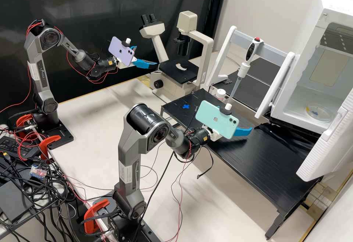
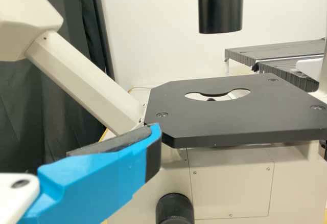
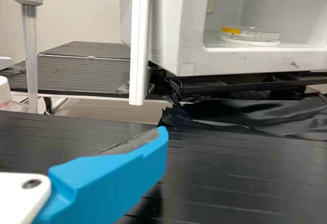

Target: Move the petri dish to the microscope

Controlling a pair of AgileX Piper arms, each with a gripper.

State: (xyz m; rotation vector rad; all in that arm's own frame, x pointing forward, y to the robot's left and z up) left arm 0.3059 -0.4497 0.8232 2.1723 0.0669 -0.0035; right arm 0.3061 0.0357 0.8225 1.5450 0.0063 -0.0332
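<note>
At the far right corner of the black desk (image 1: 264,168), in the high view, a white box (image 1: 334,17) with its door open holds the petri dish (image 1: 318,111), lying flat on the box floor, a yellow patch on its rim. Printed labels sit on the upright links of both arms, small bright stickers on their wrists, and pale logos on the lilac phone (image 1: 123,52) and the mint phone (image 1: 215,120). A blue cross (image 1: 186,106) marks the black desk near its left end, and a capped bottle (image 1: 220,94) stands near the far edge. Beyond that left end, the microscope (image 1: 152,30) stands on the pale desk (image 1: 99,106), its dark stage (image 1: 171,65) bare around a cut-out; black curtain and plain wall behind.

From the pale desk's left edge, both arms rise, bend at the elbow and slope down forward. The left claw (image 1: 147,56), open and holding nothing, points toward the stage, near one corner of it. The right claw (image 1: 239,118), likewise spread and unladen, hangs over the black desk, well apart from the dish.
</note>
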